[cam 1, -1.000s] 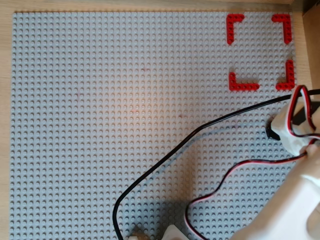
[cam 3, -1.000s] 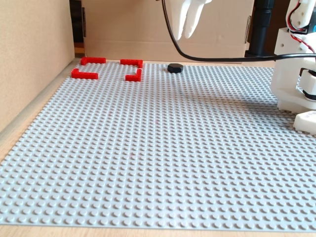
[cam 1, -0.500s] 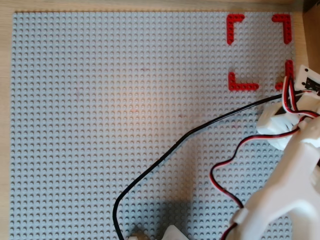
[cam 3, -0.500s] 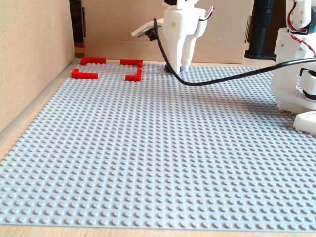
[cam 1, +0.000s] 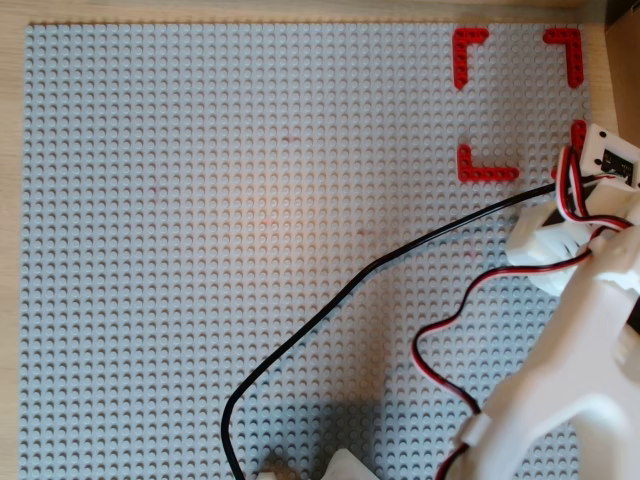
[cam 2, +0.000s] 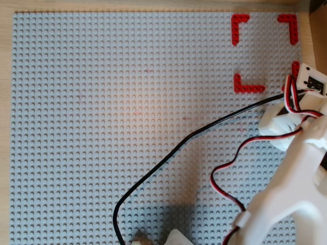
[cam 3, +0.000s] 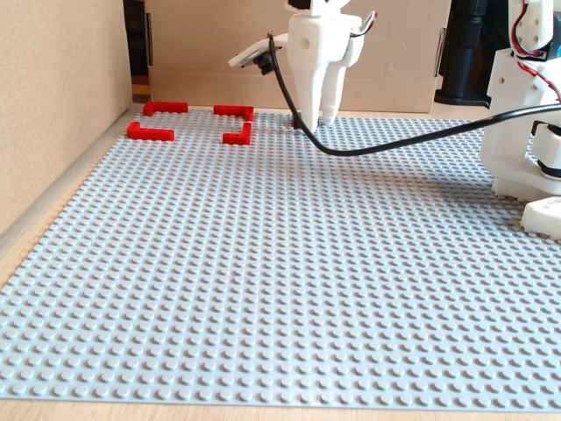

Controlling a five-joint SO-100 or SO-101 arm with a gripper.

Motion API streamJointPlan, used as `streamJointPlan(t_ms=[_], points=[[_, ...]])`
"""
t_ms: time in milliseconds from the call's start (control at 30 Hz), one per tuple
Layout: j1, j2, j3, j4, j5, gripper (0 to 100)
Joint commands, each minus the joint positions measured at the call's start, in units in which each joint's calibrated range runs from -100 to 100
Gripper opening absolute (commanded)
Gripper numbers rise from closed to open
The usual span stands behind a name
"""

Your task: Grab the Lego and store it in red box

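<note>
i have the gripper [cam 3: 316,118] down just beside the red box [cam 3: 158,133]; lego hidden behind it, can't tell if it's clenched. box empty, pick and store remain.

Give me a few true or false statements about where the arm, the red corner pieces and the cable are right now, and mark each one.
1. The gripper is down at the baseplate to the right of the red box in the fixed view. True.
2. The black Lego sits inside the red box. False: the space between the brackets is bare, and the piece is hidden behind the gripper.
3. A black cable hangs across the baseplate. True.
4. The red box is a closed wall with no gaps. False: it is separate corner brackets with gaps between them.
5. In both overhead views the arm covers the whole red box. False: only the lower right corner is partly covered.
</note>
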Motion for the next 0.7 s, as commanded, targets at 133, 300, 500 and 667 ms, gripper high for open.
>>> streamJointPlan(t_ms=[133,300,500,667], points=[[-0.1,-0.5,-4.2,-2.5,-0.3,21],[0.1,-0.6,-8.8,1.2,-0.3,21],[0.0,-0.6,-11.8,3.6,-1.0,21],[-0.1,0.2,-11.5,3.2,-1.2,21]])
